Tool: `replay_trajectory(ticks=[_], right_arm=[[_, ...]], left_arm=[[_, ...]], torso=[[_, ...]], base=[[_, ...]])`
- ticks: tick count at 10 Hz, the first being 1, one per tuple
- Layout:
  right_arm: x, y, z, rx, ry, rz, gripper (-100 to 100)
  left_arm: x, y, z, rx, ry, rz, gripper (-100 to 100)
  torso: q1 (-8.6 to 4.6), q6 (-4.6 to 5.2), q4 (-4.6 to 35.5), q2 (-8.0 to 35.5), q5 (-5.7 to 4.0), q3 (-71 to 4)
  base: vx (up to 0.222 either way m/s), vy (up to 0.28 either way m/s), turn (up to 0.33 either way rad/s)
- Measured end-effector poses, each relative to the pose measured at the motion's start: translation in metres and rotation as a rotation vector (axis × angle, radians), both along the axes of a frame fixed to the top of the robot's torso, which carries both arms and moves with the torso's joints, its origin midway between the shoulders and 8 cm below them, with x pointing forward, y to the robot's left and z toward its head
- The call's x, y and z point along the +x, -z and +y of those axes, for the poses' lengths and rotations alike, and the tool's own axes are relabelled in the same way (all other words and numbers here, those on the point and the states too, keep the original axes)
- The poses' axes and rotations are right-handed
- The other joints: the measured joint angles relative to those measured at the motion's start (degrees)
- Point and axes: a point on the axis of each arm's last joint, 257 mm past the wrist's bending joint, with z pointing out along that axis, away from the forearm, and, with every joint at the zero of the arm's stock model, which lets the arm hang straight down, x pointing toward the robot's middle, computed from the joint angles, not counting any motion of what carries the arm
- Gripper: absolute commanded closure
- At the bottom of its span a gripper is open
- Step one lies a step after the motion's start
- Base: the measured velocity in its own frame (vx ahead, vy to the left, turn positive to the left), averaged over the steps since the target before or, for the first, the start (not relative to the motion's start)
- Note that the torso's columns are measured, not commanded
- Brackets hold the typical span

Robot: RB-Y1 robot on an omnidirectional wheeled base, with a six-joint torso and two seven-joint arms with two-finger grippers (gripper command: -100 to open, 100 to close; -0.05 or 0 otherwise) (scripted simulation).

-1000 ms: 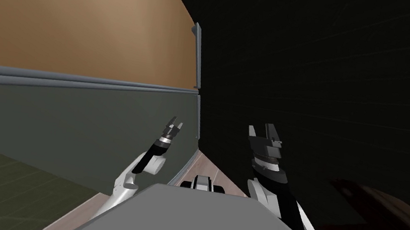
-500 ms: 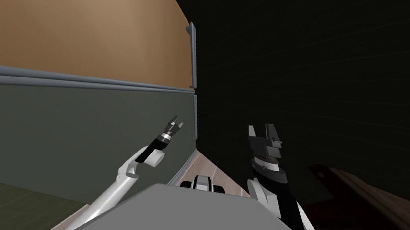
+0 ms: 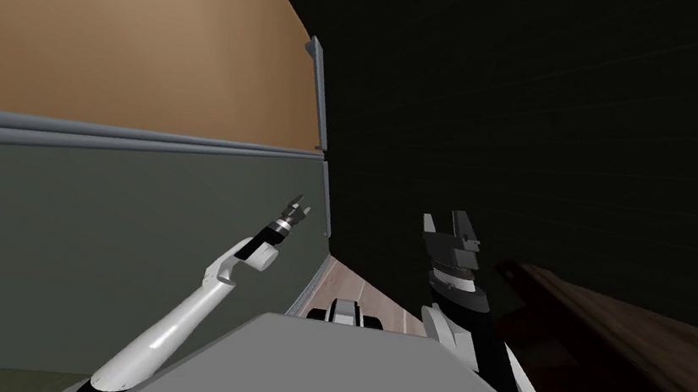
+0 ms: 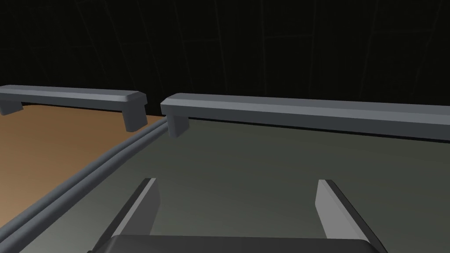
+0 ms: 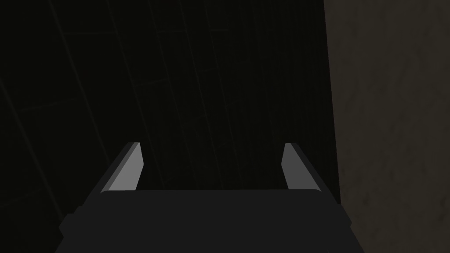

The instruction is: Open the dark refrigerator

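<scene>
At the left stands the refrigerator (image 3: 103, 231), its front dark grey-green, bordering a tan panel (image 3: 107, 18). The left gripper (image 3: 296, 209) hovers near that dark front, fingers spread wide and empty, with the grey bar handle (image 4: 307, 113) just ahead, untouched. Further right, the right gripper (image 3: 454, 225) hangs wide open before a dark wall (image 3: 565, 108). Judging by this, grasping and pulling are both left.
</scene>
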Motion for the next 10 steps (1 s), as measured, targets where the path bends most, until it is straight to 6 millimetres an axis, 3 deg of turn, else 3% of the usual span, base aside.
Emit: replay_trajectory(ticks=[5,10], right_arm=[[0.0,0.0,0.0,0.0,0.0,0.0,0],[0.0,0.0,0.0,0.0,0.0,0.0,0]], left_arm=[[0.028,-0.001,0.031,0.023,-0.029,0.091,-100],[0.056,-0.006,0.078,0.041,-0.094,0.175,-100]], torso=[[0.01,-0.05,0.0,0.0,0.0,0.0],[0.01,-0.01,0.0,0.0,0.0,0.0]], base=[[-0.021,0.009,-0.176],[-0.021,0.009,-0.146]])
